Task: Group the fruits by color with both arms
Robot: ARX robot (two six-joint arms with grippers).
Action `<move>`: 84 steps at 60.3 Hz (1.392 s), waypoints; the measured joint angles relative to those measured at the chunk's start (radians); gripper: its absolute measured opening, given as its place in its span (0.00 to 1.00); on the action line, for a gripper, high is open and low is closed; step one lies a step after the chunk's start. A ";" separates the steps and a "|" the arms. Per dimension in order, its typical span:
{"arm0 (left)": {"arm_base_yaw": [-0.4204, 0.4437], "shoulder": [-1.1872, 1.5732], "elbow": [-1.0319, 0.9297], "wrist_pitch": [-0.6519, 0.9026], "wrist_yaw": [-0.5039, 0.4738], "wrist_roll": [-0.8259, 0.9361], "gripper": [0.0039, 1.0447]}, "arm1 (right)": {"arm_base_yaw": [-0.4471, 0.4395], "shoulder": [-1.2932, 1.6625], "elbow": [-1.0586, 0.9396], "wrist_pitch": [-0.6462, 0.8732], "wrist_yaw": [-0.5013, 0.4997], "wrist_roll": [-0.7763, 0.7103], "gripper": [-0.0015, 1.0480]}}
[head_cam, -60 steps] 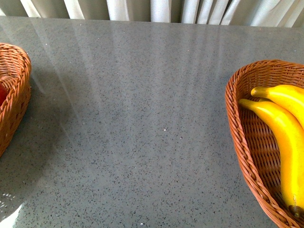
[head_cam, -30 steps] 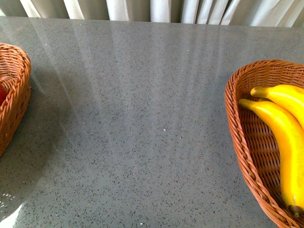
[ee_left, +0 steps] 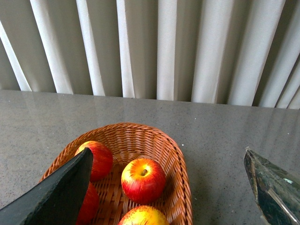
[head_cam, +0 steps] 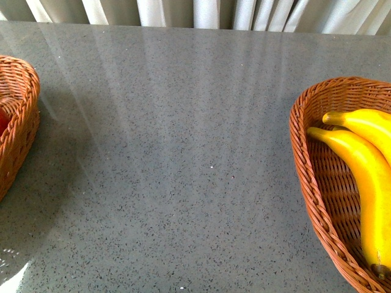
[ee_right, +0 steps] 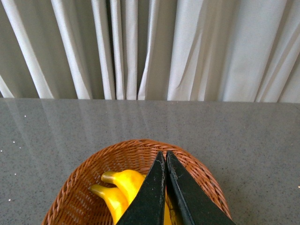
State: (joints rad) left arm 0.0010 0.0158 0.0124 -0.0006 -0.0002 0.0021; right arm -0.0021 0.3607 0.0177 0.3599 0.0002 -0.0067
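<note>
Sorted: apples [ee_left: 143,180] in left basket [ee_left: 180,164], bananas [head_cam: 360,165] in right basket [head_cam: 311,183] — left gripper [ee_left: 168,187] spread wide, right gripper [ee_right: 165,187] pinched empty. Likely firm, smooth, light — best gripped mid-body.

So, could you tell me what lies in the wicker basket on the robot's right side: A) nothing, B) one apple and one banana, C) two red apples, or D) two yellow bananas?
D: the front view shows two bananas side by side in the right basket, with no apple there.
</note>
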 joint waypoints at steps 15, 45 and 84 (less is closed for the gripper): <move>0.000 0.000 0.000 0.000 0.000 0.000 0.91 | 0.000 -0.094 0.000 -0.093 0.000 0.000 0.02; 0.000 0.000 0.000 0.000 0.000 0.000 0.91 | 0.000 -0.352 0.000 -0.357 0.001 0.000 0.02; 0.000 0.000 0.000 0.000 0.000 0.000 0.91 | 0.000 -0.355 0.000 -0.358 0.000 0.000 0.76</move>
State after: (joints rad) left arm 0.0010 0.0158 0.0120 -0.0006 -0.0006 0.0021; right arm -0.0017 0.0059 0.0177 0.0017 0.0002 -0.0067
